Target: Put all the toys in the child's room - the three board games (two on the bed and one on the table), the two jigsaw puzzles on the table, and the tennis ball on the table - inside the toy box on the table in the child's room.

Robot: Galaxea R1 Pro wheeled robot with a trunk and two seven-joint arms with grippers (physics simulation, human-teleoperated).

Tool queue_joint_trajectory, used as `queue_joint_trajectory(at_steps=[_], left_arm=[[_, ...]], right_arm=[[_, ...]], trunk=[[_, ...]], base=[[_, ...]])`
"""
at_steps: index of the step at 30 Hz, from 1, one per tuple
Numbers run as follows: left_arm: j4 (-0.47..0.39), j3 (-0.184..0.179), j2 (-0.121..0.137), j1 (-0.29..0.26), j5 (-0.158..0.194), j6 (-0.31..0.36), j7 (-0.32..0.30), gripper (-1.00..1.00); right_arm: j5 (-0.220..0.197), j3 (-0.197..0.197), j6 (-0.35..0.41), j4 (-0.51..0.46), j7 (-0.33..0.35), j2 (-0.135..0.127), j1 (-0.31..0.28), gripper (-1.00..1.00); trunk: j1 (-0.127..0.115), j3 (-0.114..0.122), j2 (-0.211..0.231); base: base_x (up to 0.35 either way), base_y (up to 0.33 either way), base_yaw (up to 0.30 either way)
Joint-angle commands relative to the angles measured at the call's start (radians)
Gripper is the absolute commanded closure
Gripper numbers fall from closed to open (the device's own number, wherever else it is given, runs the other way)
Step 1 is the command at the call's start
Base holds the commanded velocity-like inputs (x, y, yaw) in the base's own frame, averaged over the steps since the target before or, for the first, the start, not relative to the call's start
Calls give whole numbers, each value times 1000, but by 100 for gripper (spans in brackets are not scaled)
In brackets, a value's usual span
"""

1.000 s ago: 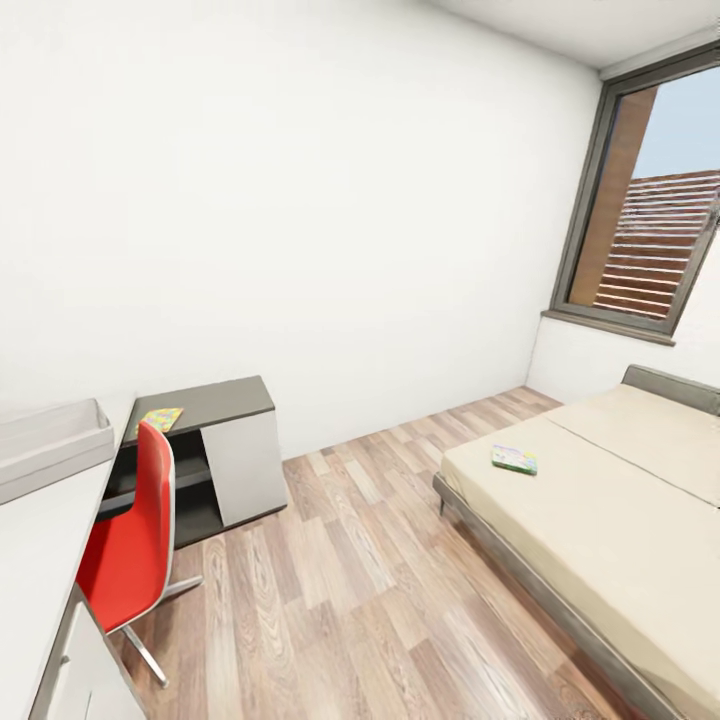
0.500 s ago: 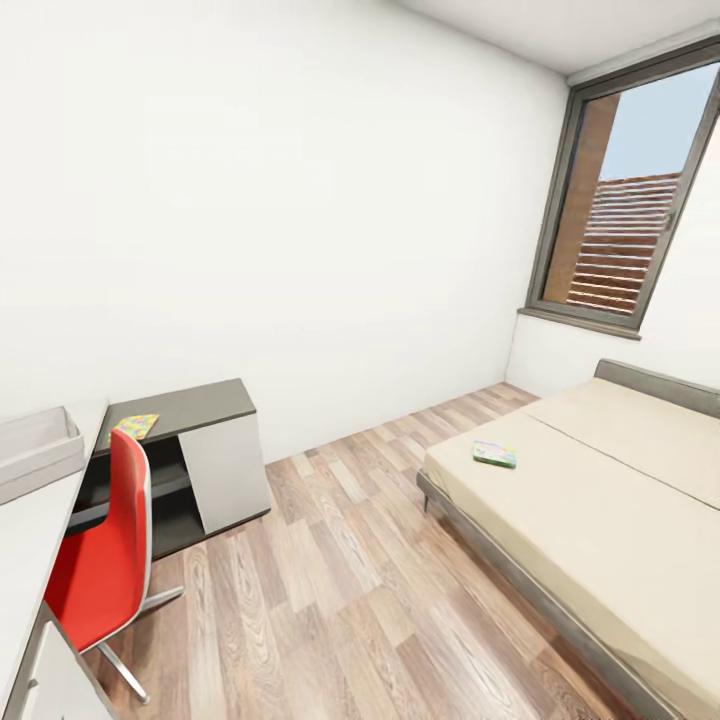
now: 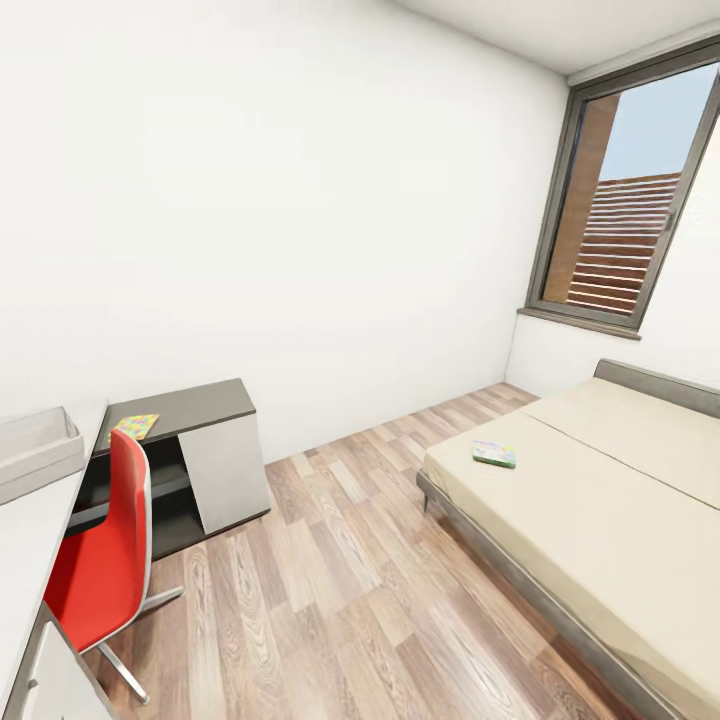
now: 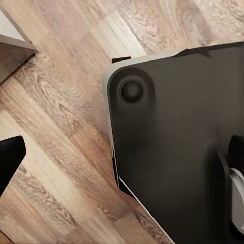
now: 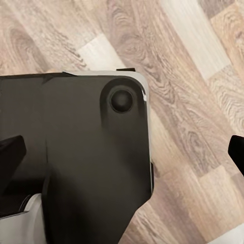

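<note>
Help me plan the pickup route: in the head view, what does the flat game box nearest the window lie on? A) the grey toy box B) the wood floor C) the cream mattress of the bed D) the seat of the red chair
C: the board game lies flat on the bed, on the cream mattress near its edge.

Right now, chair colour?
Red seat shell on the chair, pale metal legs; head view shows it best.

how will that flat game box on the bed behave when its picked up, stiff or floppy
The board game looks like a thin, flat printed box, so probably stiff and light for its size. It lies flat on the cream mattress of the bed, which may give under the fingers and make its low edge harder to get under. Being flat, it should slide, not roll.
</note>
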Motion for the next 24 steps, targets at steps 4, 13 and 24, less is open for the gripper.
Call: queue_joint_trajectory(at_steps=[4, 13, 24], left_arm=[[1, -6, 1, 0, -3, -4, 0, -100], [1, -4, -2, 0, -1, -2, 0, -100], [1, -3, -9, 0, 0, -2, -3, -100]], right_arm=[[-6, -1, -1, 0, 1, 1, 0, -100], [-11, -4, 5, 0, 11, 1, 0, -100], [-11, -6, 6, 0, 13, 1, 0, -100]], trunk=[[0, 0, -1], [0, 0, -1], [0, 0, -1]], base=[[0, 0, -75], [0, 0, -247], [0, 0, -283]])
